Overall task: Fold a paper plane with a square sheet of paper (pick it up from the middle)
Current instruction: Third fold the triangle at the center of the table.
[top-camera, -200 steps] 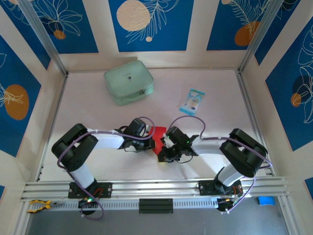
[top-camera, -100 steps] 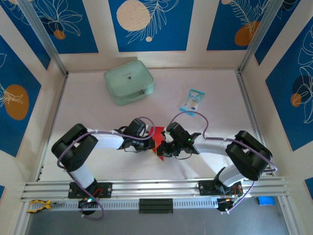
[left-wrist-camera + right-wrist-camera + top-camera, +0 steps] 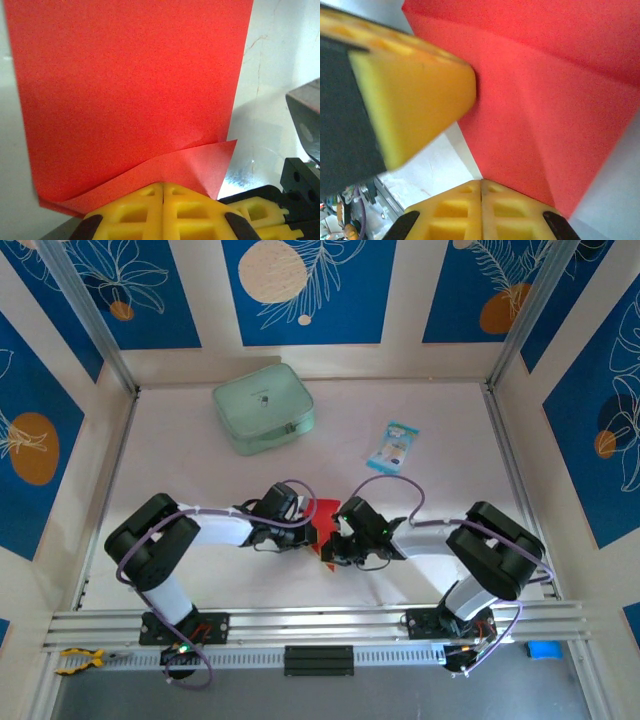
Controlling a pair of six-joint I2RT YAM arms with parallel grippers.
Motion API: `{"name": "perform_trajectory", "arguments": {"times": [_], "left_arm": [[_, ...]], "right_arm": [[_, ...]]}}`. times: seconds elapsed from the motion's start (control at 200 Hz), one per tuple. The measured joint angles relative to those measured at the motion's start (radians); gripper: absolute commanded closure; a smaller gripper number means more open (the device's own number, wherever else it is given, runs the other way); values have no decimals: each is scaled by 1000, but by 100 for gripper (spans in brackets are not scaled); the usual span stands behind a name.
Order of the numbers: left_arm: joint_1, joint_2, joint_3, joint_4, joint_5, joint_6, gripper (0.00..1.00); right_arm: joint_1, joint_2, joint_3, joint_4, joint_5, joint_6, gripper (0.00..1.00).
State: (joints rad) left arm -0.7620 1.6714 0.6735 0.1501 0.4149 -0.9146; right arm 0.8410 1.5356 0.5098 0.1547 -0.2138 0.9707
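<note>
The square sheet of paper, bright red and partly folded, lies on the table with its fold raised between my two grippers. In the left wrist view the red paper spreads beyond my left gripper, whose yellow fingers are shut with their tips against a folded-over flap at its near edge. My left gripper sits at the sheet's left side. On the sheet's right side, my right gripper is also shut. In the right wrist view its tips touch the creased paper. The left gripper's yellow finger shows at upper left.
A pale green zip pouch lies at the back left of the white table. A small blue-white packet lies at the back right. An aluminium rail runs along the near edge by the arm bases.
My right gripper has slid a little farther up along the paper's right side, and its arm swung out and came back. The left arm has stayed in place.
</note>
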Motion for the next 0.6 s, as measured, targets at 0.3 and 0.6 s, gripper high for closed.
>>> {"name": "perform_trajectory", "arguments": {"times": [0.3,0.6], "left_arm": [[-2,0,-7,13,0,-1,100],[-2,-6,-37,69,-2,-20,100]], "right_arm": [[48,-87,-93,37,25,30,93],[58,-222,-147,-81,31,34,92]]}}
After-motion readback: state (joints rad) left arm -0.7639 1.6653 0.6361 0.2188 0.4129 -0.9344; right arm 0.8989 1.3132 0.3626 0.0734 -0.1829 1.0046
